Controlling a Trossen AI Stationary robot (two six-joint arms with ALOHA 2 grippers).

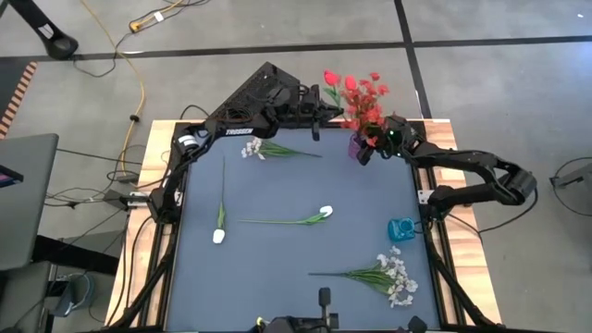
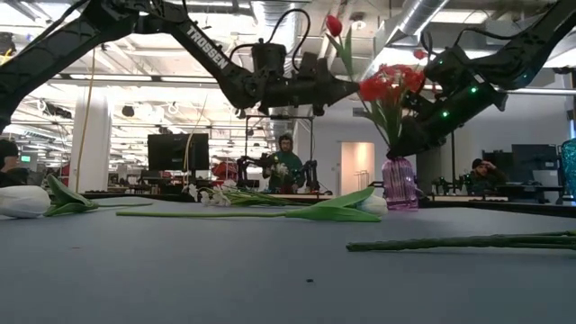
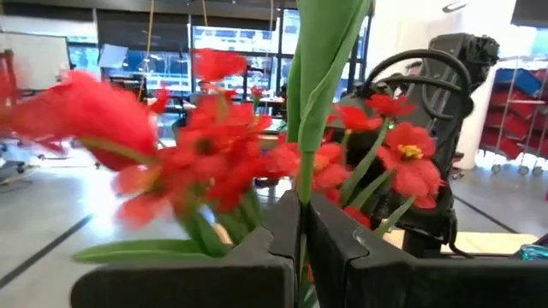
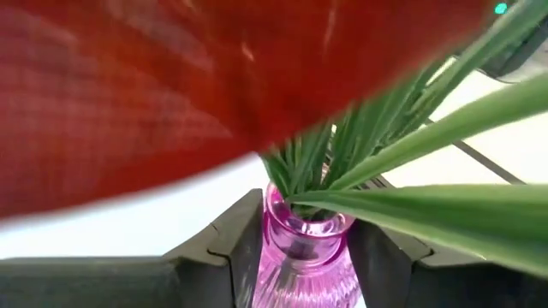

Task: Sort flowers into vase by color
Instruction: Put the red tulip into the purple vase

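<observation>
The red tulip (image 2: pixel 334 24) stands upright above the purple vase (image 1: pixel 357 145) at the desk's far edge, its stem pinched in my left gripper (image 3: pixel 302 248), whose jaws are closed narrowly on it. The vase already carries a bunch of red flowers (image 1: pixel 364 102). My right gripper (image 4: pixel 300 248) straddles the vase neck with its fingers (image 4: pixel 233 244) just beside the glass on either side; I cannot tell whether they touch it. I judge the step in hand to be seating this tulip among the reds while the right arm steadies the vase; the next move calls for lowering the stem straight into the narrow mouth, then letting go. On the desk (image 1: pixel 277 268) lie two white tulips (image 1: pixel 219 235) (image 1: pixel 326 212), a white spray (image 1: pixel 398 277) near the front and another white sprig (image 1: pixel 253 150) at the back, with a blue vase (image 1: pixel 400 228) at the right edge. The stem's lower end is hidden behind blossoms, so whether it has entered the vase is unclear.
</observation>
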